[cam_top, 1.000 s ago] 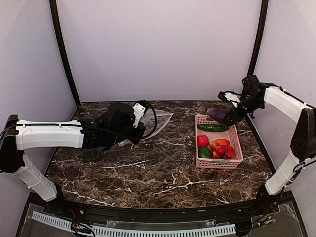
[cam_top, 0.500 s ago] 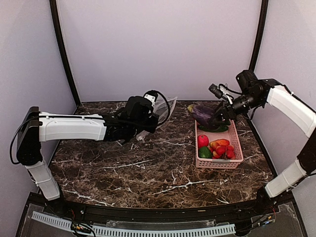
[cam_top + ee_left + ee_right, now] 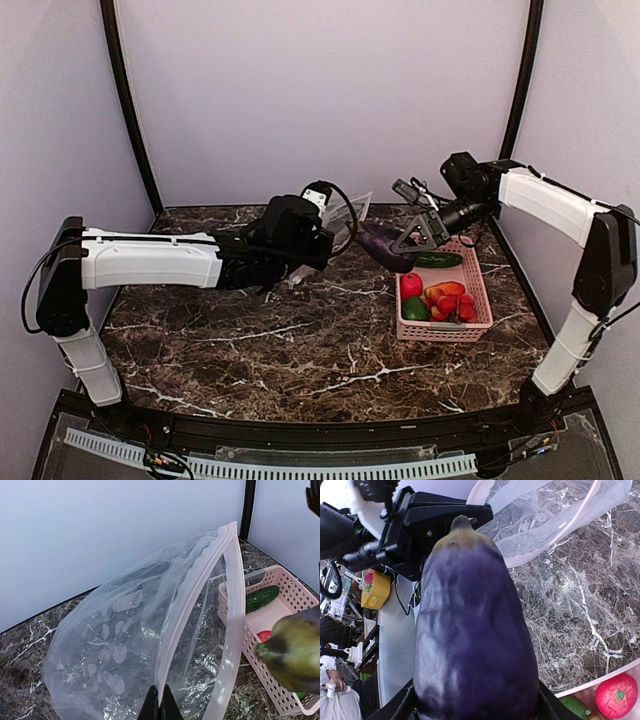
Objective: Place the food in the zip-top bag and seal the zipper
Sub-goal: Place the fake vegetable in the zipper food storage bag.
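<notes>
My left gripper (image 3: 160, 705) is shut on the zipper (image 3: 195, 590) rim of the clear zip-top bag (image 3: 115, 645) and holds it lifted with the mouth gaping toward the basket. My right gripper (image 3: 475, 700) holds the dark purple eggplant (image 3: 475, 630), stem end forward. The eggplant (image 3: 385, 245) hangs just right of the bag (image 3: 348, 215) mouth, outside it. The rest of the food lies in the pink basket (image 3: 480, 290): a cucumber (image 3: 432, 260), a red tomato (image 3: 411, 285), a green pepper (image 3: 416, 309), an orange piece (image 3: 450, 290) and several red fruits.
The basket stands on the marble table at the right, close under the right arm. Black frame posts rise at the back corners, and the walls stand close behind.
The left gripper has lifted the bag up and to the right, with its mouth now open. The right gripper has carried the eggplant left from over the basket to the bag's mouth.
</notes>
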`<state>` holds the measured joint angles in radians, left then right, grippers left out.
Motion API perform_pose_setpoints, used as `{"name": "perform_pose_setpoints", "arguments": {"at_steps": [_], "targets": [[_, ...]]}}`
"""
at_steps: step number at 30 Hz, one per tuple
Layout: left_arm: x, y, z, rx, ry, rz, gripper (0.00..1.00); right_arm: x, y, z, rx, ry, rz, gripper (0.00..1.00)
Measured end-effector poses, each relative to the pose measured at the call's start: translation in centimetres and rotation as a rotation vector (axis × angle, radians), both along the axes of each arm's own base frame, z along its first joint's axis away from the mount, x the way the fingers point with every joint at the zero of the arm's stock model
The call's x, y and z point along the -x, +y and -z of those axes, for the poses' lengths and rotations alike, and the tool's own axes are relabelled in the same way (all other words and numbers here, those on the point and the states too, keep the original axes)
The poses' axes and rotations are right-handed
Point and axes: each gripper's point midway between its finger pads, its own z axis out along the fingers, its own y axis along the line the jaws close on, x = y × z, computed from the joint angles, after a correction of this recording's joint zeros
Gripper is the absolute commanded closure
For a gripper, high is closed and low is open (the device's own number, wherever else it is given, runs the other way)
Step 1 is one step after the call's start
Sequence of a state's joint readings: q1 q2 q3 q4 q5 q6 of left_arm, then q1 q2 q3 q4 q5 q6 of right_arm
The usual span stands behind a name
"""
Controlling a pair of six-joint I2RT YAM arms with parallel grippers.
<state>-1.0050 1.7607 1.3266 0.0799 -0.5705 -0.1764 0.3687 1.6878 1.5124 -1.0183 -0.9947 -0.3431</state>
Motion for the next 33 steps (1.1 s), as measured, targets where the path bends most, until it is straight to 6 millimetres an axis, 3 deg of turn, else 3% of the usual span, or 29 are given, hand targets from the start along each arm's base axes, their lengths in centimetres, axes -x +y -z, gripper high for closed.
{"name": "perform_pose_setpoints", "arguments": {"at_steps": [9, 17, 20, 26, 33], "targets": [[2.3, -2.7, -2.4, -0.042, -0.074, 0.086, 0.99, -1.1, 1.0, 0.5, 0.003, 0.128, 0.043, 0.70], [4.2, -5.3, -1.3, -0.152, -0.125, 0.161, 0.99, -2.7, 1.7, 2.4, 0.041, 0.275, 0.103, 0.63], [4.3, -5.9, -0.6, -0.172, -0.122, 0.173, 0.99, -3.2, 1.9, 2.1, 0.036, 0.306, 0.120, 0.56], [4.4, -6.1, -0.3, -0.148, -0.106, 0.165, 0.99, -3.5, 2.4, 1.2, 0.010, 0.345, 0.130, 0.24], [3.9, -5.6, -0.6, -0.084, -0.075, 0.117, 0.99, -2.8, 2.9, -0.3, -0.066, 0.402, 0.094, 0.11]]}}
